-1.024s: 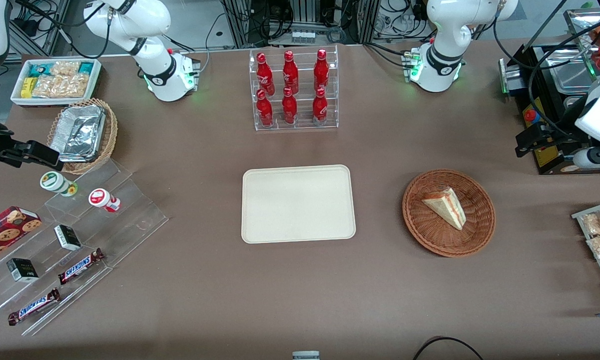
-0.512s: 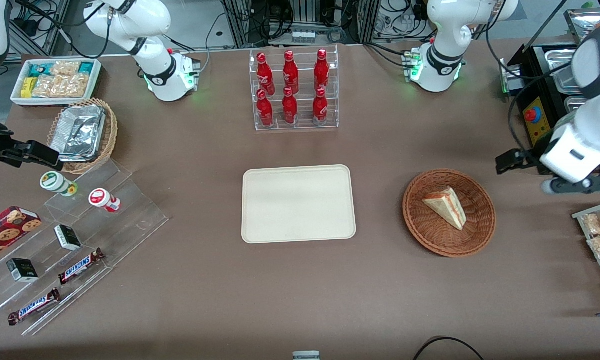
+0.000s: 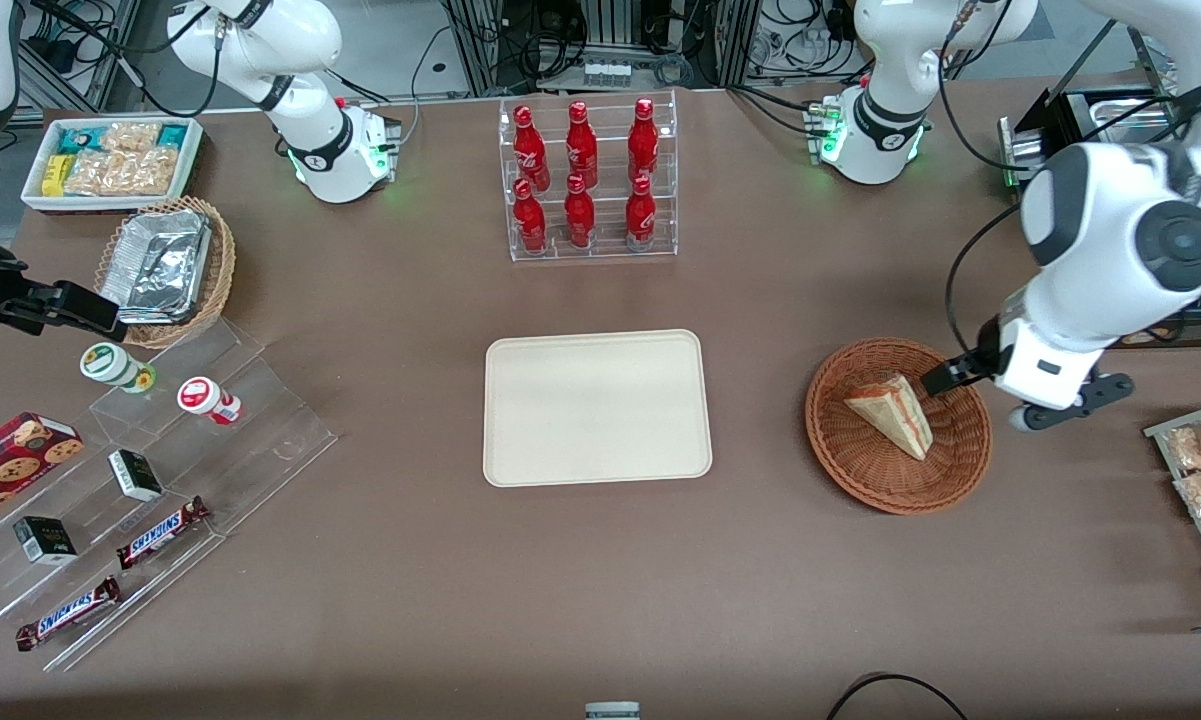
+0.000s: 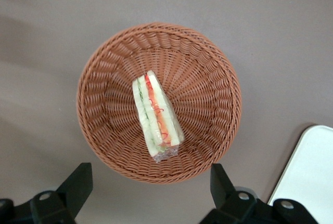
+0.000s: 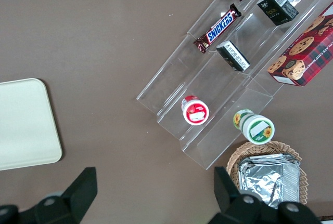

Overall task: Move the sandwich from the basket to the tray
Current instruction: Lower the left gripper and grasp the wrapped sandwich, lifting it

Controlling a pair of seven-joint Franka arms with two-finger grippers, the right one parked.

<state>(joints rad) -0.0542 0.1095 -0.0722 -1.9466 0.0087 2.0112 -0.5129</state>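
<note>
Right, sandwich (image 4: 156,117) lies on its side near the middle of the basket (image 4: 104,68), wrapped, filling edge facing up, untouched. Gripper (image 4: 151,193) hangs above the basket rim on the working arm's side, nothing in it; jaws spread wide, wider than the wedge is thick.

Step in hand, my read: approach for the pick. Centre over the wedge first. Line the jaws across the thin bread-to-bread width, not along the long edge. Come down slowly; wrap looks slippery and the bread soft, so close gently. Basket wall slopes up, so keep fingertips off the weave.

Tray (image 3: 597,407) sits flat on the bench (image 3: 760,600), from the basket toward the parked arm's end, well apart from it, bare. In the front view, taking the tray as dial centre: basket at 3 o'clock, bottle rack (image 3: 588,180) at 12. Clear path between basket and tray. Brown bench surface, matte, no spills visible.
</note>
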